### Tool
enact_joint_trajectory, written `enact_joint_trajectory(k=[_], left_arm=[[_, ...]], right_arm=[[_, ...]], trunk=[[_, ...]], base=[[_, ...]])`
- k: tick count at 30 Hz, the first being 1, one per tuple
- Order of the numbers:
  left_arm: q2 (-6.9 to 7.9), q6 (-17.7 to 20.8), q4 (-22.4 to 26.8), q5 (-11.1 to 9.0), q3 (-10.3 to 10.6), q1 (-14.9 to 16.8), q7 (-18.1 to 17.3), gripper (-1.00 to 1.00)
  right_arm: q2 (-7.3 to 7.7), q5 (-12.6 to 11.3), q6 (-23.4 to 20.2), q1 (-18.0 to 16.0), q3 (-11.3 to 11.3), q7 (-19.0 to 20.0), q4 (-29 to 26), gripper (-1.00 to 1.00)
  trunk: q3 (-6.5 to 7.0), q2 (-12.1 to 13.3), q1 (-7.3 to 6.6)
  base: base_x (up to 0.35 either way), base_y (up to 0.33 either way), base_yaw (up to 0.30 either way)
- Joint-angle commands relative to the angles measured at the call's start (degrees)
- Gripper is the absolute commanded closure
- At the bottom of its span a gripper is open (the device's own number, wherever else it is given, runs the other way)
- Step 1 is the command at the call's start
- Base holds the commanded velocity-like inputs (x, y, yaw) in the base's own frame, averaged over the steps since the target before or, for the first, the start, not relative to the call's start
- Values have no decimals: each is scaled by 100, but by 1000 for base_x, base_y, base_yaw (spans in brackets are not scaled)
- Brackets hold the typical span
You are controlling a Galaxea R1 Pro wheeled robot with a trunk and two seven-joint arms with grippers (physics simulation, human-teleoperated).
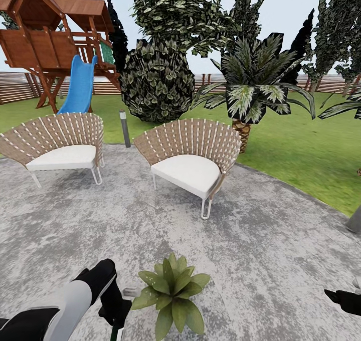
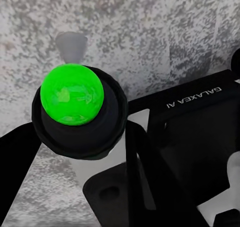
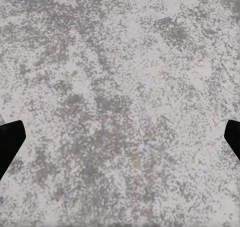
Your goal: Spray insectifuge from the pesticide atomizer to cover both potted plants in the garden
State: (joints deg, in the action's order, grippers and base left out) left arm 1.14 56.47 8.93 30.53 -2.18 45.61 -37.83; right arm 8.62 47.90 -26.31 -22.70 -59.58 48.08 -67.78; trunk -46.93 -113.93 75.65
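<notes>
My left gripper [image 2: 75, 137] is clamped on the atomizer [image 2: 73, 94], nozzle pointing at the patio [image 1: 260, 261], just beside the light-green plant [image 1: 172, 291]; its pot is hidden by leaves. My right gripper [image 3: 120, 137] hangs wide over bare paving.

The support was a round grey speckled patio [image 1: 281, 251], bordered by green lawn [image 1: 311, 145]. Two woven chairs with white cushions stood on the paving: one at far left [image 1: 57, 143], one near centre [image 1: 193, 160]. A broad light-green potted plant [image 1: 170, 291] sat on the near paving; its pot was hidden by leaves. A short grey post [image 1: 124, 128] stood apparently at the patio's edge.
</notes>
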Motion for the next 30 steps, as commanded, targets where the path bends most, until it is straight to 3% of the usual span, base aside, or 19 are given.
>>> enact_joint_trajectory(k=[1, 13, 16, 20, 30], left_arm=[[0, 22, 5, 59, -22, 1, -49, 100], [16, -13, -224, 64, 5, 1, -27, 100], [112, -16, -211, 67, 7, 1, -23, 100], [373, -32, -192, 68, 4, 1, -25, 100], [369, -90, -93, 60, 10, 1, -37, 100]], right_arm=[[-1, 35, -15, -7, -9, 43, -7, -100], [-1, 35, -15, -7, -9, 43, -7, -100], [-1, 35, -15, -9, -9, 43, -7, -100], [-1, 35, -15, -7, -9, 43, -7, -100], [-1, 35, -15, -7, -9, 43, -7, -100]], trunk=[[-6, -3, -1], [-6, -3, -1], [-6, -3, -1], [-6, -3, -1], [-6, -3, -1]], base=[[0, 0, 0], [0, 0, 0], [0, 0, 0], [0, 0, 0], [0, 0, -1]])
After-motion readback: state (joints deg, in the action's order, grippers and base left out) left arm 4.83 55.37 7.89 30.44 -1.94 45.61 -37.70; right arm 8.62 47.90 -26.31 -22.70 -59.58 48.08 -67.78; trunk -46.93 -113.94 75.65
